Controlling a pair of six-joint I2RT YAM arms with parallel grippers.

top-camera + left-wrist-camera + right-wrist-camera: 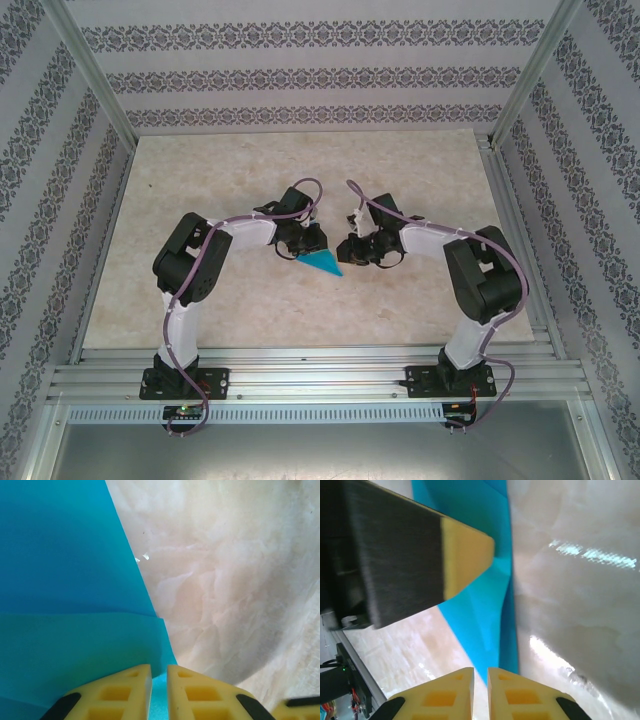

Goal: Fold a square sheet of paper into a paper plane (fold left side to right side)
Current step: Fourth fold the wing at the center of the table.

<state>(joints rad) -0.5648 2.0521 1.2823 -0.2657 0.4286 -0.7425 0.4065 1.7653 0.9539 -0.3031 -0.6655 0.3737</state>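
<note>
The square sheet of paper (322,262) is a cyan-blue folded pointed shape lying mid-table between the two arms. My left gripper (303,246) is down on its upper left part. In the left wrist view the paper (65,580) has a folded flap running under the yellow fingertips (125,690), which are shut to a thin slit with blue showing through it. My right gripper (350,250) sits at the paper's right side. In the right wrist view the paper (485,605) narrows to a tip at the shut fingers (520,695), and the left gripper's finger (465,555) rests on it.
The pale marbled tabletop (300,160) is bounded by aluminium rails (300,375) at the front and patterned walls (300,75) at the back and sides. The two arms' elbows (185,262) (485,265) stick out to either side.
</note>
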